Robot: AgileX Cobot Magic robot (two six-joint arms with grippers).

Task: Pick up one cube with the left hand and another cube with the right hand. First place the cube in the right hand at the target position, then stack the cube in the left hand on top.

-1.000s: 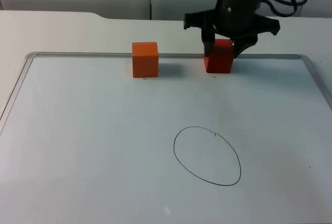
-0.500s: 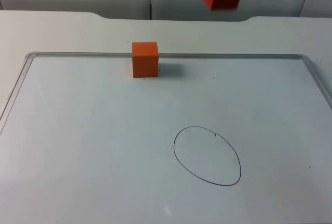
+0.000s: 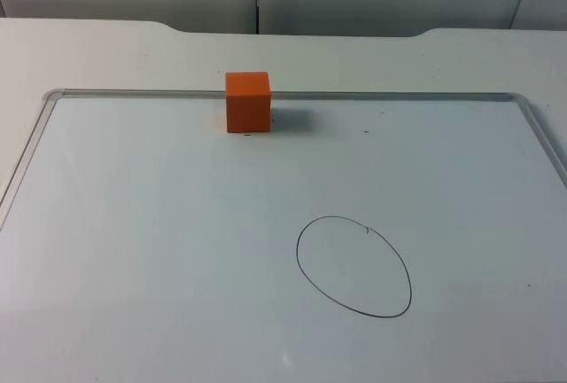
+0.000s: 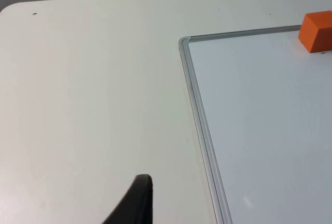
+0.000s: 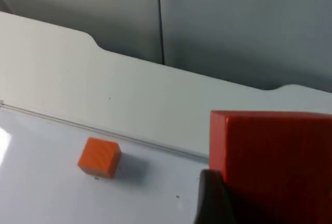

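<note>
Since a second ago the right hand (image 5: 244, 203) has been lifting the red cube (image 5: 272, 156) off the whiteboard (image 3: 133, 250) and carrying it up out of the top view; it is now pinching that cube high above the desk (image 4: 88, 94). Nearest in the top view, the drawn oval target (image 3: 354, 266) is sitting lower centre on the board. Farther back, the orange cube (image 3: 247, 101) is resting at upper centre against the board's far frame, squarely set. The left hand (image 4: 136, 203) is waiting over bare desk, and that cube is lying ahead and to the right of it, well apart; whether its fingers are spread cannot be told.
</note>
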